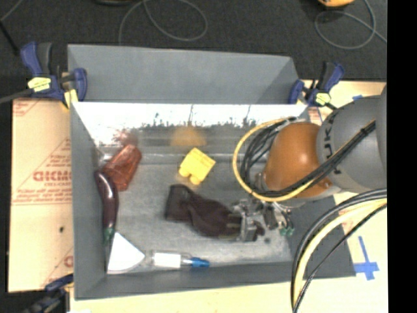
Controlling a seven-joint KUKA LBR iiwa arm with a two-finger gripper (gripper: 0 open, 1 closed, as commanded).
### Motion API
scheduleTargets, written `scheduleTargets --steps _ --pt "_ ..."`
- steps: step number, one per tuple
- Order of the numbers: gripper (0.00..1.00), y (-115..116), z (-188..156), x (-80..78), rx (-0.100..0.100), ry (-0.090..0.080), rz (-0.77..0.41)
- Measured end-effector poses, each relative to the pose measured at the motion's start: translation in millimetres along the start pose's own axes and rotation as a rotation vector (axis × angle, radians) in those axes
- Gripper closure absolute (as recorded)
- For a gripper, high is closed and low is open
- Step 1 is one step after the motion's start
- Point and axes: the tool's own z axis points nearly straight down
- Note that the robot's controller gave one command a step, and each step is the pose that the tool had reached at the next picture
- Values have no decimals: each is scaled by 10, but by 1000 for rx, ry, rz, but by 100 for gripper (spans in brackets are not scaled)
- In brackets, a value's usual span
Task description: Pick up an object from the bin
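- Arm (352, 152) is hanging over the right side of the bin (182, 80), nearest the lens.
- My judgement: it is wanting a bite on a thick fold, then a straight lift.
- Gripper (257, 223) is sitting low, touching the right end of the dark cloth (195, 212); clenched or released, cannot tell.
- Cloth is lying mid-bin, with a white tube (179, 261) in front of it.
- Yellow block (196, 164) is lying behind the cloth, apart.

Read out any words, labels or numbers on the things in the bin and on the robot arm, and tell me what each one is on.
"UK": dark letters on the grey arm link, cut off; the rest is hidden.
No readable print on the yellow block, the dark cloth or the white tube with blue tip.
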Motion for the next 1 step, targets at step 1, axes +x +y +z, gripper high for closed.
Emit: scheduleTargets --steps 1 --pt "100 0 0 0 0 0 -2"
